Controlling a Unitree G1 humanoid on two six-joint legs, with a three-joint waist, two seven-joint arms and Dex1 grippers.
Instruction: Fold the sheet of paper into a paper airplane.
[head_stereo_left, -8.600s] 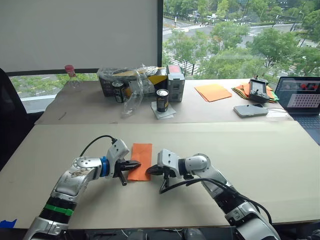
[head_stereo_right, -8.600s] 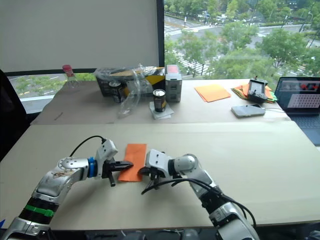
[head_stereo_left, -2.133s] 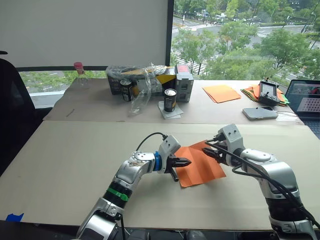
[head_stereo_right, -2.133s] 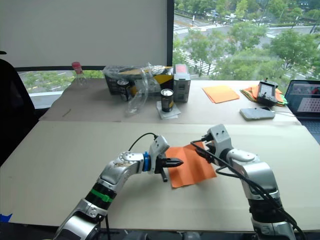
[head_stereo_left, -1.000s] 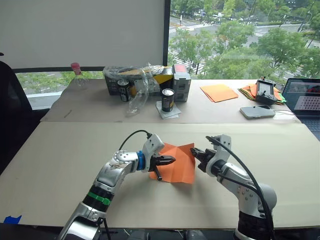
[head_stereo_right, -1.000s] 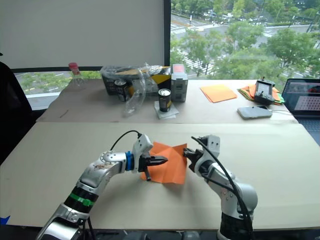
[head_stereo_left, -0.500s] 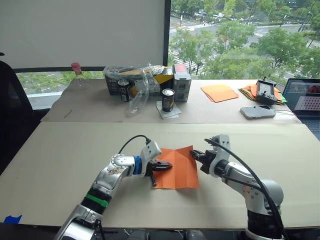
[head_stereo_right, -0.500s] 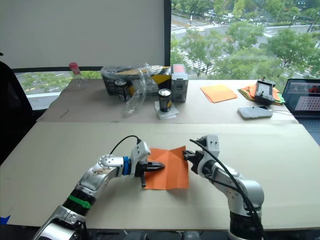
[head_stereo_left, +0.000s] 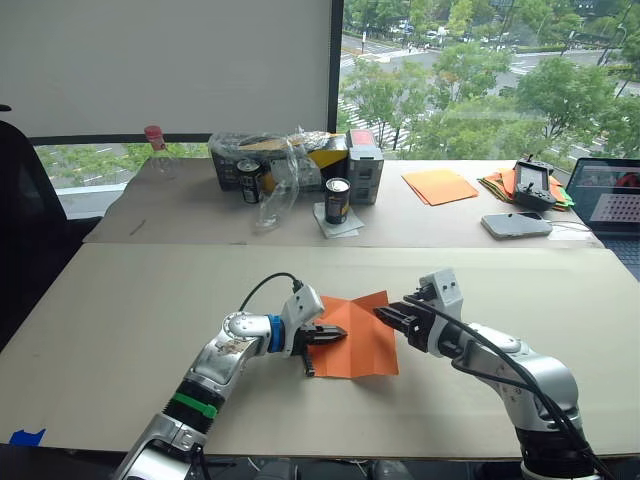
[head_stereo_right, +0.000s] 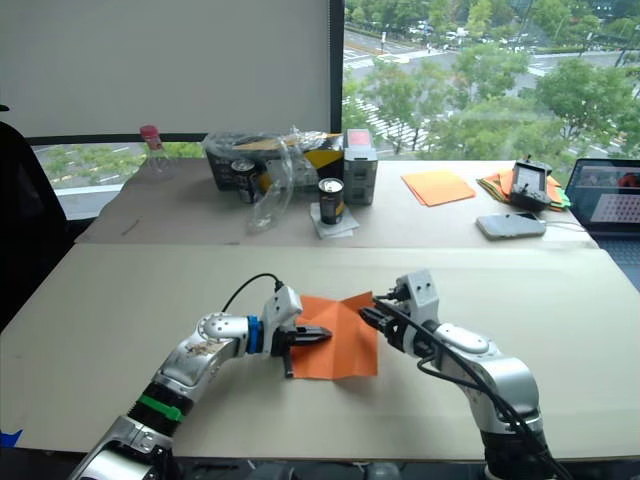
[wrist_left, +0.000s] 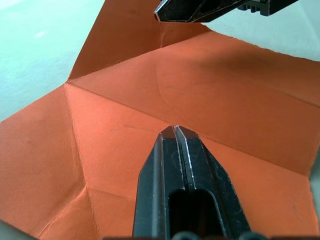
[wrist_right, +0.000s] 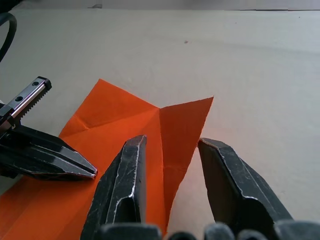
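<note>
- On the near table (head_stereo_left: 120, 300), between both arms: creased sheet of paper (head_stereo_left: 362, 340), lying mostly flat.
- Left gripper (wrist_left: 175, 131) pinched together, pressing the sheet down.
- Right gripper (wrist_right: 167, 145) parted, straddling the raised far corner.
- Early corner fold, judging by the layout; next, pinch and fold toward the centre crease.

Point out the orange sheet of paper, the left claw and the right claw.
sheet of paper (head_stereo_left: 365, 345): left eye view, flat middle of the creased sheet.
left claw (wrist_left: 174, 131): left wrist view, the closed fingertips resting on the paper.
right claw (wrist_right: 170, 145): right wrist view, gap between the open fingertips.
</note>
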